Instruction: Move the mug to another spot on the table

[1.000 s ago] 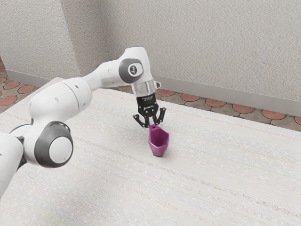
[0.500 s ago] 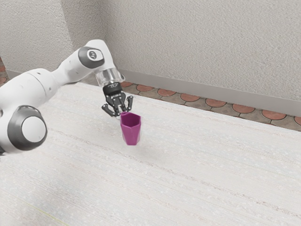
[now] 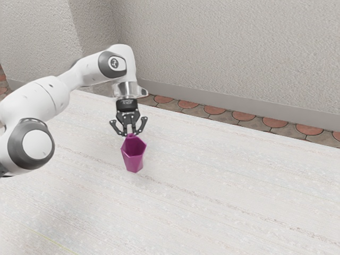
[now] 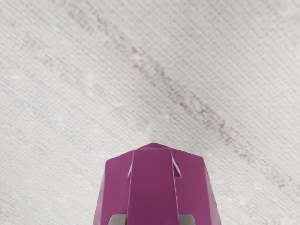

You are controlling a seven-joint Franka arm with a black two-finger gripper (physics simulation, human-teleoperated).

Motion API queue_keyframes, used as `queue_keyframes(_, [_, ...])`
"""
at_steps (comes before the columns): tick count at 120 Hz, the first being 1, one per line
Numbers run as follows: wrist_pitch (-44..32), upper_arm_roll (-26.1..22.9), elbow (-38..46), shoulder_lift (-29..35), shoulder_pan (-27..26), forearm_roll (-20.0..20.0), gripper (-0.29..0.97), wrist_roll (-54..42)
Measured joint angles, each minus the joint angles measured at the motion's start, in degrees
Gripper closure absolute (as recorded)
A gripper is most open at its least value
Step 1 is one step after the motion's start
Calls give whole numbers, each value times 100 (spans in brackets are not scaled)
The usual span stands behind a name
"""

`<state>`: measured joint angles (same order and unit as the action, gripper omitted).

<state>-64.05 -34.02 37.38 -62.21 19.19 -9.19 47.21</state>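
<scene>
The pale surface [image 3: 223,212] is bare at the front. Farther in is the purple mug [image 3: 133,155], toward the exterior view's left. It leans a little. Its bottom is right at the surface or just above it, and I cannot tell which. The black claw [image 3: 129,134] comes down on the mug from above and pinches the handle with a finger on each side, so it is holding the mug. In the wrist view the mug [image 4: 157,187] sits right under the hand, with two grey pads [image 4: 117,219] against its handle and the streaky surface [image 4: 140,70] past it. I think the job now is to carry the mug to a new spot and set it down. To do that well, the claw should hold tight and go slow. It should bring the mug down straight until the bottom sits flat, and only then let go, or the leaning mug might tip over. The mug is the only cup here. Nothing pokes above its rim, but I cannot see deep inside. Behind it the white arm [image 3: 64,90] reaches in, then comes the brick floor [image 3: 239,117] and the grey wall [image 3: 239,48].
</scene>
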Motion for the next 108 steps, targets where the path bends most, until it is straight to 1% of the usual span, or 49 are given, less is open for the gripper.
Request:
queue_keyframes(9, [104, -197, 10, -17, 17, -59, 66, -251])
queue_keyframes(24, [318, -304, 20, -56, 2, -138, 66, -677])
queue_keyframes(44, [367, -316, 27, -70, -74, -570, 66, -1369])
queue_keyframes(56, [231, -309, 44, -103, -103, -725, 66, -1753])
queue_keyframes(108, [-231, -262, 69, -311, -180, -909, 65, -2902])
